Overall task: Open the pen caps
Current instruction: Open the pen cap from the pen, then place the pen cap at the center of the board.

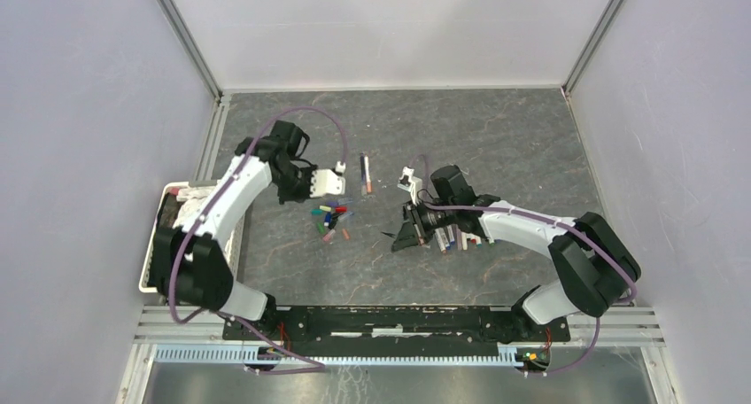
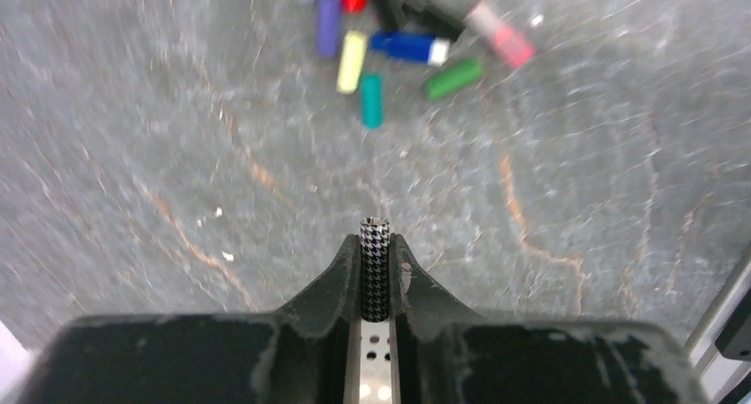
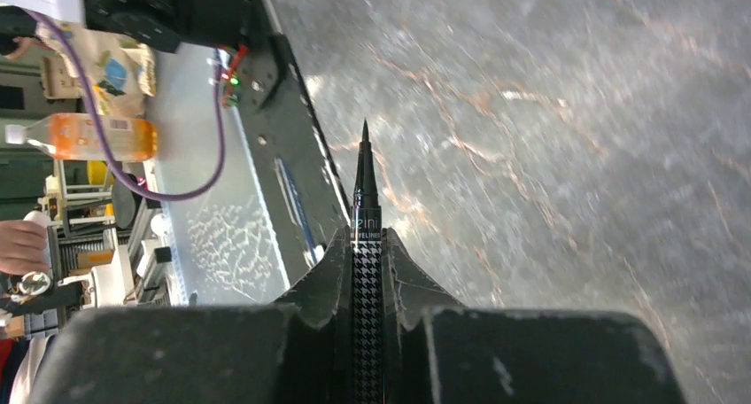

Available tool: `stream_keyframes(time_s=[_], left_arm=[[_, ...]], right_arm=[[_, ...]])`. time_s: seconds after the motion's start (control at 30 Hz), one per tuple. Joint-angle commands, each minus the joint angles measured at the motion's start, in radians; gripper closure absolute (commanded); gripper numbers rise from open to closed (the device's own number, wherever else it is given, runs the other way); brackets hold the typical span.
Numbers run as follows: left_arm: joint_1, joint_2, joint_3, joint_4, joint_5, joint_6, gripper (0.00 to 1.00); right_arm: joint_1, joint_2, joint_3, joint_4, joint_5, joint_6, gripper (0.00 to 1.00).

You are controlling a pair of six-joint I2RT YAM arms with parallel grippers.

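Observation:
My left gripper point(image 2: 375, 244) is shut on a short black-and-white houndstooth pen cap point(image 2: 375, 271), held above the table. Beyond it lie loose pen caps: yellow point(image 2: 352, 60), blue point(image 2: 409, 47), green point(image 2: 453, 78), teal point(image 2: 371, 100) and purple point(image 2: 329, 23). From above, that left gripper point(image 1: 341, 184) hovers just behind the pile of caps point(image 1: 329, 218). My right gripper point(image 3: 367, 244) is shut on a houndstooth eyeliner pen point(image 3: 366, 191) whose bare pointed tip sticks out ahead. It hangs low at the table's middle point(image 1: 398, 236). More pens point(image 1: 456, 238) lie beside the right arm.
Two pens point(image 1: 365, 172) lie apart behind the cap pile. A white basket point(image 1: 152, 244) with cloth in it stands at the table's left edge. The arms' mounting rail point(image 1: 398, 320) runs along the near edge. Grey walls close in left, right and back.

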Motion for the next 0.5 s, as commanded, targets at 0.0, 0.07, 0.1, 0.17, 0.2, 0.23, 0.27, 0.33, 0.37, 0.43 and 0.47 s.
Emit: stream_keyframes(time_s=[0.0, 0.07, 0.1, 0.17, 0.2, 0.23, 0.27, 0.33, 0.37, 0.43, 0.47], left_arm=[[0.075, 0.070, 0.107, -0.027, 0.014, 0.074, 0.98], [0.075, 0.075, 0.095, 0.011, 0.098, 0.029, 0.98], [0.075, 0.071, 0.079, 0.051, 0.138, -0.004, 0.98], [0.074, 0.076, 0.035, 0.166, 0.195, -0.104, 0.98], [0.074, 0.086, 0.017, 0.234, 0.209, -0.164, 0.98], [0.074, 0.101, -0.003, 0.292, 0.219, -0.250, 0.98], [0.073, 0.123, -0.012, 0.349, 0.224, -0.309, 0.98], [0.068, 0.170, -0.019, 0.426, 0.227, -0.399, 0.97], [0.064, 0.193, -0.020, 0.462, 0.220, -0.437, 0.97], [0.056, 0.235, -0.021, 0.533, 0.200, -0.500, 0.96], [0.053, 0.259, -0.018, 0.566, 0.184, -0.523, 0.95]], right_arm=[[-0.024, -0.059, -0.011, -0.132, 0.076, -0.116, 1.00], [-0.046, -0.082, -0.011, -0.135, 0.105, -0.114, 1.00], [-0.055, -0.092, -0.005, -0.147, 0.140, -0.113, 1.00], [-0.069, -0.123, 0.004, -0.172, 0.238, -0.120, 1.00], [-0.072, -0.142, 0.005, -0.187, 0.314, -0.119, 1.00], [-0.079, -0.165, -0.002, -0.194, 0.380, -0.115, 1.00], [-0.084, -0.192, -0.016, -0.193, 0.435, -0.100, 1.00], [-0.092, -0.253, -0.062, -0.162, 0.525, -0.064, 1.00], [-0.095, -0.281, -0.087, -0.149, 0.582, -0.051, 1.00], [-0.100, -0.332, -0.122, -0.146, 0.679, -0.033, 1.00], [-0.101, -0.355, -0.141, -0.148, 0.732, -0.023, 1.00]])
